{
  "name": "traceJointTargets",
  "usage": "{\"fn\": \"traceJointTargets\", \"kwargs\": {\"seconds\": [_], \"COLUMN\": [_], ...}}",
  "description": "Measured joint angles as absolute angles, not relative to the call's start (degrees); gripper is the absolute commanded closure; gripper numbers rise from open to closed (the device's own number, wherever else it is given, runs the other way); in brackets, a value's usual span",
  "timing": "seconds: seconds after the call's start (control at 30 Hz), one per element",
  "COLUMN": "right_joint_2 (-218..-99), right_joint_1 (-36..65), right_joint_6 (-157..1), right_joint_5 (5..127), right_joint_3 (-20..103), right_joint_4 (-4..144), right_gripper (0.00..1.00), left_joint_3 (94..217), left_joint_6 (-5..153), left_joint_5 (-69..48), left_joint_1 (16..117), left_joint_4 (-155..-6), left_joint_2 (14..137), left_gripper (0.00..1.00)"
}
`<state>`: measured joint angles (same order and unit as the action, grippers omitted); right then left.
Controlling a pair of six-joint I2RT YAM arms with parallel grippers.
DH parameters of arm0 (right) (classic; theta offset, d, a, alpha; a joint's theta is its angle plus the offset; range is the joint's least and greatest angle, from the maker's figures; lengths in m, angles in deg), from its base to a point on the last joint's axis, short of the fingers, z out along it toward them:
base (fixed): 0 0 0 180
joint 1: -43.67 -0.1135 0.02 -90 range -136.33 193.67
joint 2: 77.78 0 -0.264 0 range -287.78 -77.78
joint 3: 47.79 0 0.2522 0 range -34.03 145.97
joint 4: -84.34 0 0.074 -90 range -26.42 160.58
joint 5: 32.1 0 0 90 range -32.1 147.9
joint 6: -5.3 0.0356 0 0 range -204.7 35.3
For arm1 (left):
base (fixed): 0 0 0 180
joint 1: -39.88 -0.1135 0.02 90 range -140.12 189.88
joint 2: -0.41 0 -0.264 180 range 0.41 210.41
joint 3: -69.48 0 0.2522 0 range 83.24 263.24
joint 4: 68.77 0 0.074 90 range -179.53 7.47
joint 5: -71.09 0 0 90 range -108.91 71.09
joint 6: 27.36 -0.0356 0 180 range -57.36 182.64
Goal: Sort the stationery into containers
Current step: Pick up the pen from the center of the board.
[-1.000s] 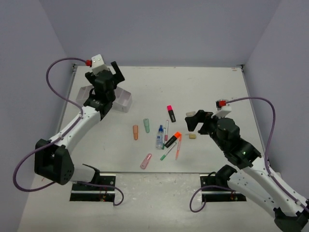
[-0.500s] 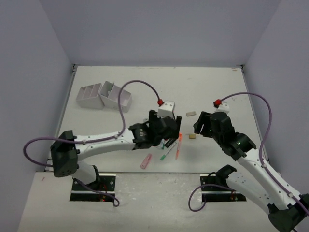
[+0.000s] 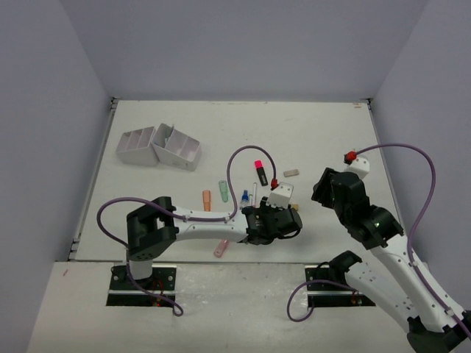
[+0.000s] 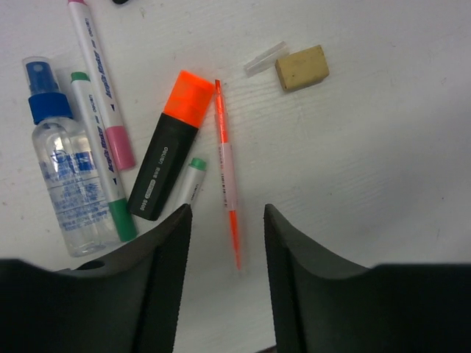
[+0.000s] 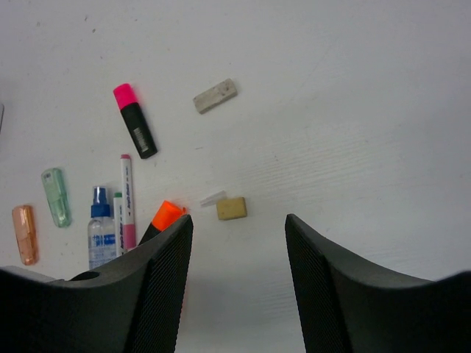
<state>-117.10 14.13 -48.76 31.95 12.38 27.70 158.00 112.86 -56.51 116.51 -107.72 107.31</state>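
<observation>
Atop white table (image 3: 331,132): loose stationery (image 4: 165,168) | lilac walls (image 3: 235,51) | left end effector (image 4: 227,217), right end effector (image 5: 237,224): both apart.

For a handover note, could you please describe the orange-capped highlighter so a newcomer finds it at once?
On the table, look just under the left gripper. The highlighter lies beside a thin orange pen; its black body with orange cap sets it apart.

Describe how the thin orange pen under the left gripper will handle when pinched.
The orange pen looks slim and round, so a sideways nudge would probably roll it. It seems light and stiff. The left gripper sits over its tip end, so pinched there it might droop or pivot.
</observation>
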Motion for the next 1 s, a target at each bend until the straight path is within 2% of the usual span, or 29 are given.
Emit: {"fn": "traceJointTargets", "kwargs": {"seconds": [0.33,0.43,0.53,0.67,0.83,1.0], "right_joint_2": [-117.13,-117.02,-116.98,-116.98,-116.96,-116.74], "right_joint_1": [14.13,14.13,14.13,14.13,14.13,14.13], "right_joint_6": [-48.91,-48.94,-48.98,-49.24,-49.36,-49.35], "right_joint_5": [32.04,32.06,32.08,32.12,32.16,32.30], "right_joint_3": [12.38,12.38,12.38,12.38,12.38,12.38], "right_joint_4": [27.62,27.62,27.62,27.64,27.64,27.64], "right_gripper": [0.48,0.48,0.52,0.55,0.56,0.56], "left_joint_3": [158.75,158.79,158.93,159.67,159.69,159.60], "left_joint_6": [114.87,115.40,115.63,115.85,116.10,116.20], "left_joint_5": [-55.45,-55.07,-54.85,-54.93,-54.94,-54.84], "left_joint_1": [116.50,116.50,116.50,116.50,116.50,116.50], "left_joint_4": [-107.65,-107.40,-107.37,-106.62,-106.18,-105.76], "left_joint_2": [112.81,114.28,115.71,117.00,117.09,117.09], "left_gripper": [0.62,0.70,0.71,0.81,1.00,1.00]}}
